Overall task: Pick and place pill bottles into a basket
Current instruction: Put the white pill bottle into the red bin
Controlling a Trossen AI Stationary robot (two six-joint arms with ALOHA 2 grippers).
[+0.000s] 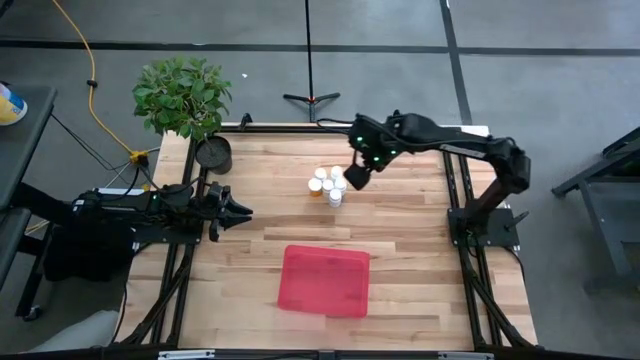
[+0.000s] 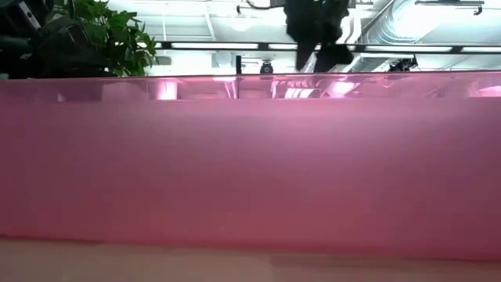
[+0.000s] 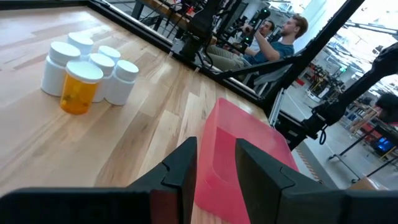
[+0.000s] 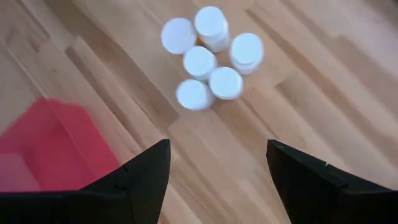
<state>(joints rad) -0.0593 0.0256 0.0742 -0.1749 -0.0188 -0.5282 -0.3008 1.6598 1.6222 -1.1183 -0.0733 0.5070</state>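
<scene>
White caps top the pill bottles (image 1: 328,184); one body shows orange. The basket (image 1: 325,281) is red, the counter (image 1: 400,225) pale striped wood, the plant (image 1: 180,93) green.

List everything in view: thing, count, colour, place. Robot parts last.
small cylindrical pill bottles with white caps: six, at least one orange-bodied, clustered at table centre-rear
flat red plastic tray: one, red, front centre of table, empty
light wooden table: one, under everything
dark round plant pot: one, rear-left corner, beside green leafy plant
people: two, seated beyond the table
left tool: part open, waiting at left edge
right tool: open, above the bottles, holding nothing
</scene>
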